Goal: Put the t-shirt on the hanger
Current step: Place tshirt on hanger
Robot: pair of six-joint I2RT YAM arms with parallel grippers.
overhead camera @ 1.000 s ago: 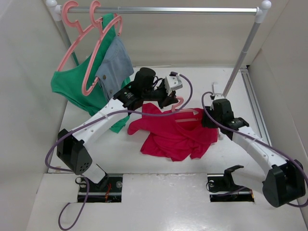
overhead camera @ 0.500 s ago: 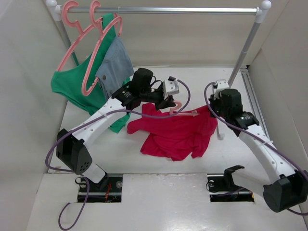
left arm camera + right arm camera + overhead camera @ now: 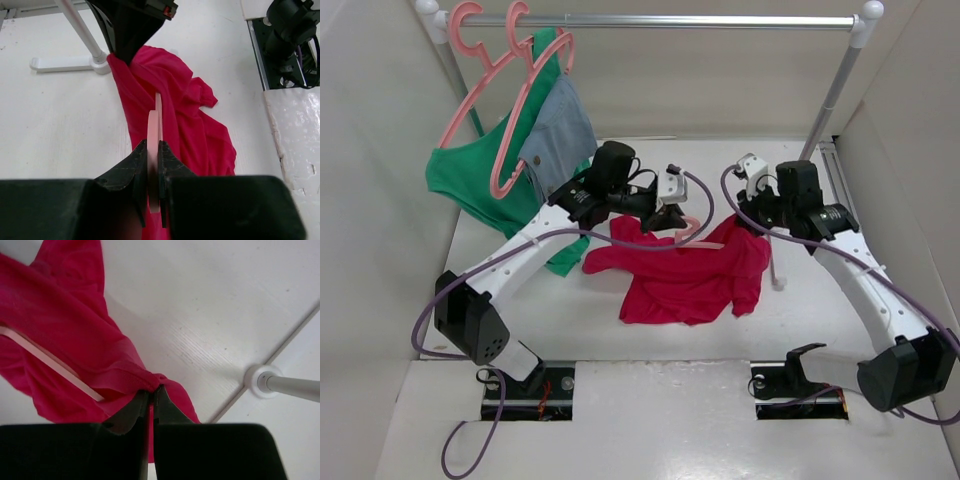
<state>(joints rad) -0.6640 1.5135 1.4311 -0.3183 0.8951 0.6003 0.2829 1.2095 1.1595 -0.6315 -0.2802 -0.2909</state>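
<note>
The crimson-red t-shirt (image 3: 685, 275) hangs stretched between both grippers. My left gripper (image 3: 672, 213) is shut on the salmon-pink hanger (image 3: 695, 232), whose thin bar runs inside the shirt. In the left wrist view the hanger (image 3: 155, 127) sits edge-on between the jaws, with the t-shirt (image 3: 192, 130) below it. My right gripper (image 3: 757, 222) is shut on a hem of the t-shirt (image 3: 60, 335); the hanger bar (image 3: 47, 362) crosses the cloth in that view. My right gripper (image 3: 151, 390) pinches a bunched fold.
A clothes rail (image 3: 660, 20) spans the back, with two pink hangers (image 3: 485, 95) bearing a green garment (image 3: 470, 180) and a grey-blue denim piece (image 3: 560, 130). The rail's right post (image 3: 825, 105) and its foot (image 3: 260, 381) stand close beside my right gripper.
My right gripper has lifted and moved back and left, pulling the t-shirt's right side up. The left gripper with the hanger has shifted slightly. The shirt's lower edge still lies on the table.
</note>
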